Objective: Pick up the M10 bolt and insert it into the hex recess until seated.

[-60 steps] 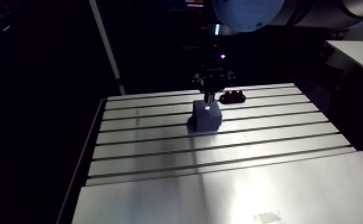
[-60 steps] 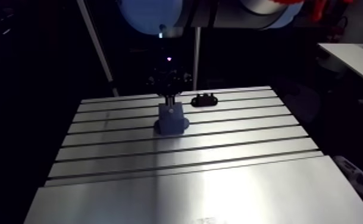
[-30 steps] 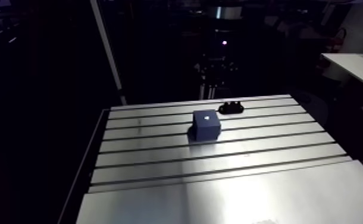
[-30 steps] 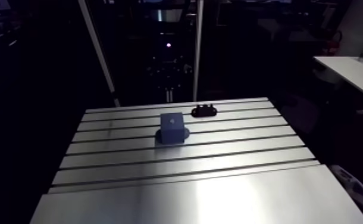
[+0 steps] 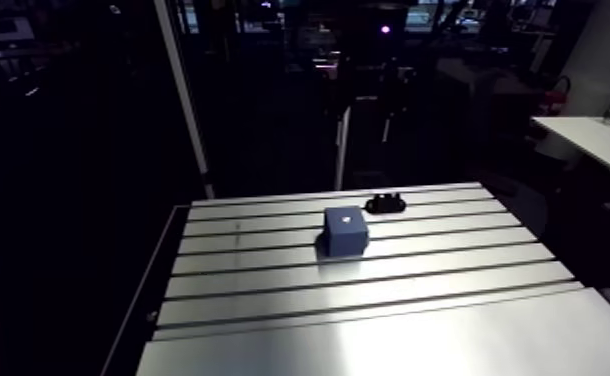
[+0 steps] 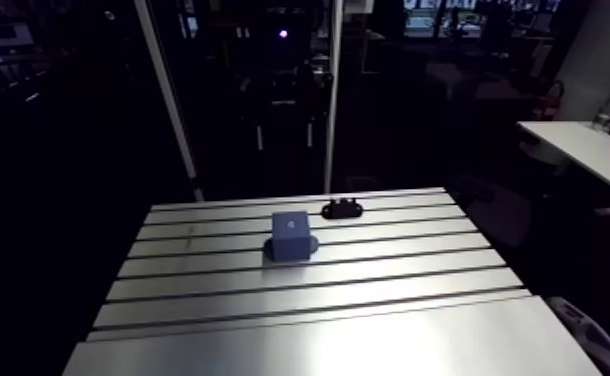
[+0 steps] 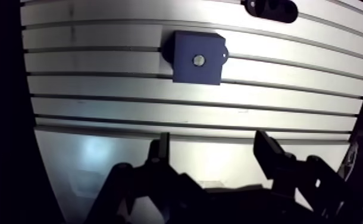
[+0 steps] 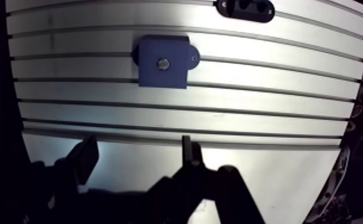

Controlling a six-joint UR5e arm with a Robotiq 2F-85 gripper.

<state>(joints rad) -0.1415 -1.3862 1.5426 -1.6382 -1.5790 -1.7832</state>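
A blue block (image 7: 199,56) stands on the slotted aluminium table (image 7: 100,113), far ahead of and below my gripper (image 7: 213,152). A small silver bolt head (image 7: 199,59) shows in the middle of the block's top face, sunk into it. In the wrist view my two dark fingers (image 7: 160,149) stand well apart with only bare table between them, so the gripper is open and holds nothing. The arm view shows the same block (image 5: 346,230) near the table's far side, with nothing touching it.
A small black fixture piece (image 7: 271,7) lies on the table just beyond the block, also seen in the arm view (image 5: 386,205). A smooth plate (image 5: 389,345) covers the table's near part. Dark drop-offs border the table on its left and far sides.
Earlier the gripper stood shut right on top of the blue block. It has since opened and risen high above the table, leaving the bolt in the block. The arm camera rose too.
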